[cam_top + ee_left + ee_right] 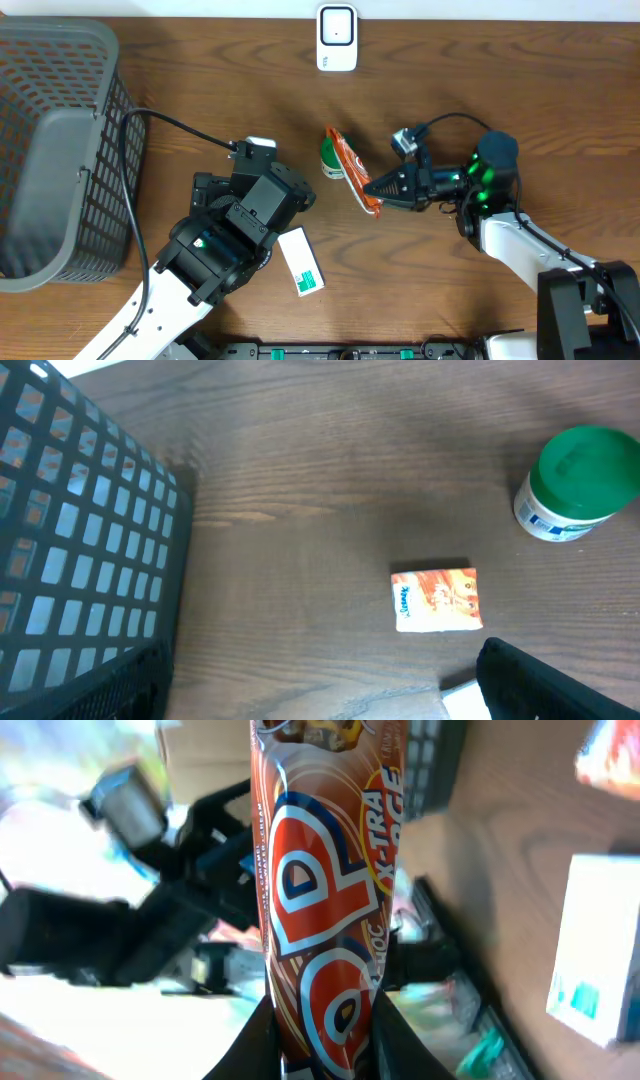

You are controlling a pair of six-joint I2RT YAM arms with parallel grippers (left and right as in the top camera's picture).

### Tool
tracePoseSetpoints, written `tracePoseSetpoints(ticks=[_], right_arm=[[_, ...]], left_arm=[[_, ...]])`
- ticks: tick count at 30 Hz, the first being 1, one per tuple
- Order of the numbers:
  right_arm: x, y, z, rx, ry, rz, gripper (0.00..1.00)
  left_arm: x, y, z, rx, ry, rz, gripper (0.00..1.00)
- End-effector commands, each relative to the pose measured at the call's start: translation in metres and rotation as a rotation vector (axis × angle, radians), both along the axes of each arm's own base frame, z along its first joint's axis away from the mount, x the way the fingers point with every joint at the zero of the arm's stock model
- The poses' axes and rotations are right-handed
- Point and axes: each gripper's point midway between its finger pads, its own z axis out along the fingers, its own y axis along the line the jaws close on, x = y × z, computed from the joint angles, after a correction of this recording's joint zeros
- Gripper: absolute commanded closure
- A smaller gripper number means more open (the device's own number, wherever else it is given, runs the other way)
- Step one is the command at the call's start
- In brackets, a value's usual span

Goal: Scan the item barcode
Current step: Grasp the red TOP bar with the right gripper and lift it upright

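Note:
My right gripper [380,193] is shut on the lower end of an orange snack packet [350,168] and holds it above the table, right of centre. In the right wrist view the packet [320,870] stands up between the black fingers [400,1045]. The white scanner [337,38] stands at the table's back edge, well apart from the packet. My left arm [240,225] hangs over the table's left-centre and hides its own gripper from above. The left wrist view shows two black fingers [545,682], with nothing held.
A grey mesh basket [55,150] fills the left side. A green-lidded jar [329,160] stands just left of the packet. A white and green box [301,262] lies by my left arm. A small orange box [437,600] lies under it.

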Motion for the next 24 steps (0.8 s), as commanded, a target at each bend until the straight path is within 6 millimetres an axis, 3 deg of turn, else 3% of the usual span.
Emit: tracePoseSetpoints(ticks=[1,14,17,20,24], right_arm=[[-0.005,0.003,0.009,0.031,-0.197,0.025,0.99],[0.008,0.004,0.024,0.086,-0.602,-0.035,0.99],[0.028,0.006,0.023,0.058,-0.548,-0.134,0.99],[0.068,0.004,0.009,-0.034,-0.334,-0.322,0.99],[0.105,0.001,-0.006,-0.185,-0.384,-0.473,0.99]], left_arm=[[0.001,0.002,0.003,0.008,-0.01,0.006,0.03],[0.001,0.002,0.003,0.008,-0.01,0.006,0.03],[0.001,0.002,0.003,0.008,-0.01,0.006,0.03],[0.001,0.002,0.003,0.008,-0.01,0.006,0.03],[0.001,0.002,0.003,0.008,-0.01,0.006,0.03]])
